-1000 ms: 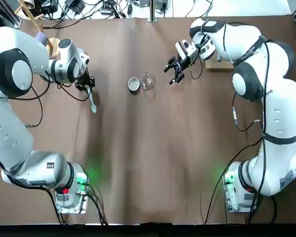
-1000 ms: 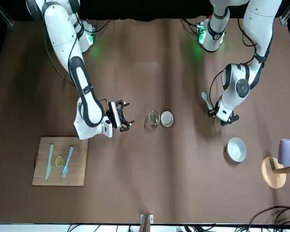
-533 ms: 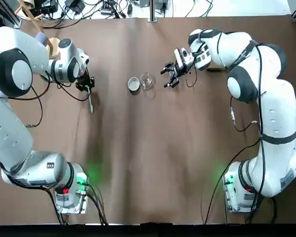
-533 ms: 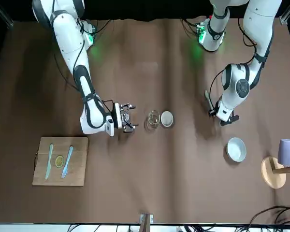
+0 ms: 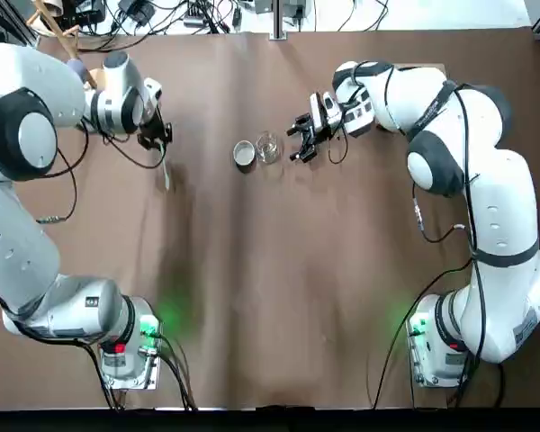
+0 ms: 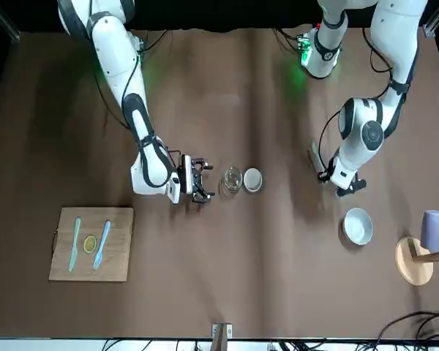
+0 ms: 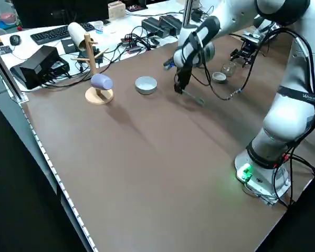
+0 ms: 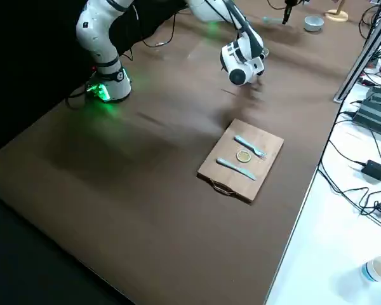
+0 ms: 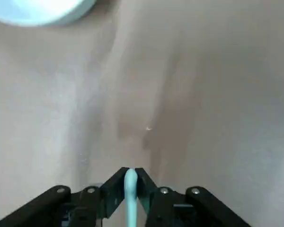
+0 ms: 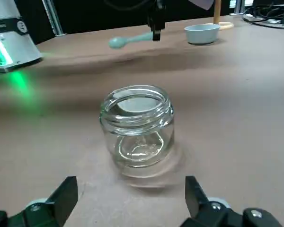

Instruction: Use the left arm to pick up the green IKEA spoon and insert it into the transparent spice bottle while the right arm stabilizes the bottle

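A: From overhead, what's on the brown desk (image 5: 270, 297)?
B: The jar (image 5: 267, 146) beside a metal cup (image 5: 244, 154), toward the far edge; the right gripper (image 5: 300, 142) just beside it, fingers spread, apart.

A: The front?
B: A wooden board (image 6: 117, 252) with cutlery and a bowl (image 6: 357, 225), unseen overhead.

A: The wrists?
B: The left gripper (image 9: 130, 182) pinches the spoon (image 9: 130, 196); the right's shows it raised above the desk.

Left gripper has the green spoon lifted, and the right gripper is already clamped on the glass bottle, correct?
Not quite. The left gripper does hold the green spoon off the table, but the right gripper is open, its fingers short of the glass bottle and not touching it, as the right wrist view shows.
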`<state>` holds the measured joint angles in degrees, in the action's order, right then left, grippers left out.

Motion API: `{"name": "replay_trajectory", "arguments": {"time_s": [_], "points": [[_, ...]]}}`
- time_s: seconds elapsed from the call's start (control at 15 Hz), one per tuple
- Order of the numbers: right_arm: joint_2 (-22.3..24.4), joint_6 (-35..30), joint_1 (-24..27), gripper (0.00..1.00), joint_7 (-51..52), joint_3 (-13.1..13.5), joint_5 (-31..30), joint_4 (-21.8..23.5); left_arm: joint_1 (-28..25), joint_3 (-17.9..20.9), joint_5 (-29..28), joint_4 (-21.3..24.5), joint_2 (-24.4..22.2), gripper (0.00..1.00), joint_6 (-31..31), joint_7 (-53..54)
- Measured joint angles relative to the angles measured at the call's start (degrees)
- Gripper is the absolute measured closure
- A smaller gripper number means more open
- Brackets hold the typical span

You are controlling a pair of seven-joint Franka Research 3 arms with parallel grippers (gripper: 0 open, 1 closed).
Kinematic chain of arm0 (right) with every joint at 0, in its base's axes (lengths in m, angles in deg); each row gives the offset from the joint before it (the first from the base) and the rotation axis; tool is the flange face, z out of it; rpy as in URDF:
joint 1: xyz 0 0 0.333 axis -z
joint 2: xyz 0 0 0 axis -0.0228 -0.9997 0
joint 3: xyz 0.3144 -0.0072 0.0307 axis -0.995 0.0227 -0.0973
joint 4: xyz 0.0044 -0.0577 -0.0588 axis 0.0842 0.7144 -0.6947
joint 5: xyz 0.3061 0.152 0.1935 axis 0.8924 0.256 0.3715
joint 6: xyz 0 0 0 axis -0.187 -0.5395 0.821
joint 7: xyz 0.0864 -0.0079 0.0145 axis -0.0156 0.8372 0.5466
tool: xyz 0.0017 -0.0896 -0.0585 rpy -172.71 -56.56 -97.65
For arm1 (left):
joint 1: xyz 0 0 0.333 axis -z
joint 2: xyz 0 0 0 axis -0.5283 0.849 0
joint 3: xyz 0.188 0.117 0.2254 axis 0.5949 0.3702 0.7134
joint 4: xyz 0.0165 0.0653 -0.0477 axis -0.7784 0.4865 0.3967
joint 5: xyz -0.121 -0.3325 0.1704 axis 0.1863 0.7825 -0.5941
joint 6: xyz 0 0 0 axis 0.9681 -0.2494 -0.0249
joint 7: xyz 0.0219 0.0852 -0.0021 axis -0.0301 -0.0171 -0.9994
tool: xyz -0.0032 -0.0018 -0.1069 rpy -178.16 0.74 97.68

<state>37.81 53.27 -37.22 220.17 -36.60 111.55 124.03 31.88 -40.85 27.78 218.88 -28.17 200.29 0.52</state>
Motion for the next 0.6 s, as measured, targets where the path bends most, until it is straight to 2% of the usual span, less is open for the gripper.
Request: {"name": "replay_trajectory", "arguments": {"time_s": [0.33, 0.6], "points": [[-0.7, 3.5, -1.7, 0.00, 7.5, 0.0, 9.2, 0.0, 0.1, -2.9, 0.0, -9.1, -1.9, 0.85, -11.0, -0.2], [-1.2, 3.6, -2.2, 0.00, 8.3, 0.0, 10.3, -0.4, 0.1, -6.0, 0.0, -12.8, -1.9, 0.85, -13.6, -1.9]]}}
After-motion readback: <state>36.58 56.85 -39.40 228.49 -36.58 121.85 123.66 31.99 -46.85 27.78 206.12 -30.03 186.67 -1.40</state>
